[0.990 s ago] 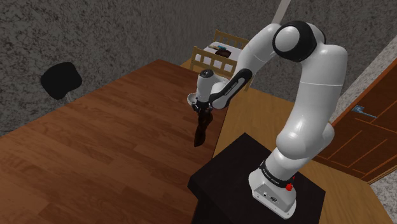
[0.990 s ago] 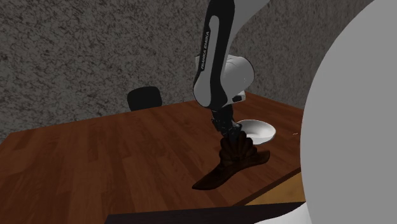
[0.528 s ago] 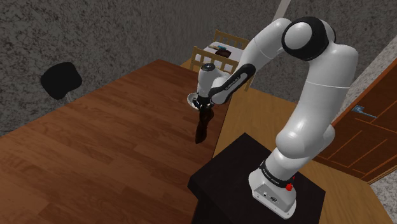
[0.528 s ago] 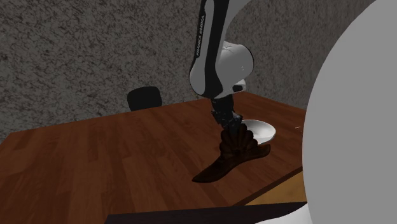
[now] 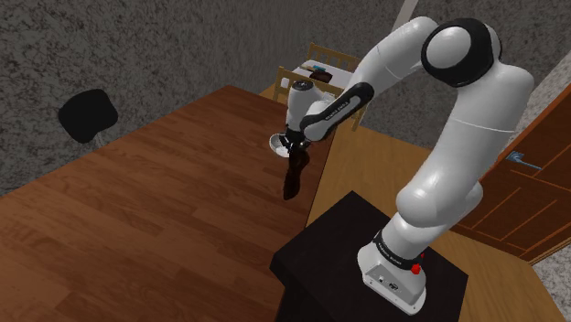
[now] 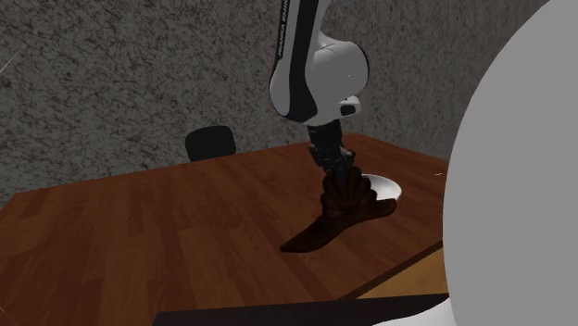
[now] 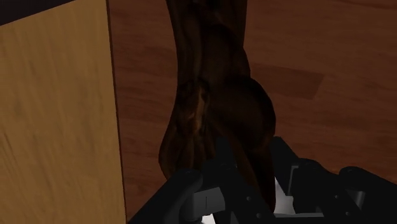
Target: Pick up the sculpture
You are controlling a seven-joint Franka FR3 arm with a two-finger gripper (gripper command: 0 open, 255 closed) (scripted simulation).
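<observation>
A home interior is being shown: a dark wooden bench is being faced by a black chair. A panelled wooden door with a handle and slatted wooden furniture are being seen against rough grey walls.

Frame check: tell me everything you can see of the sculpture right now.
The sculpture is dark brown and glossy, wood-like, with a ribbed, bulging upper part that narrows to a long pointed tail. The pincer is shut on its top, so it hangs tilted, tail slanting down toward the table. Whether the tip touches the tabletop cannot be told. A white bowl sits beyond it in the second exterior view.
</observation>
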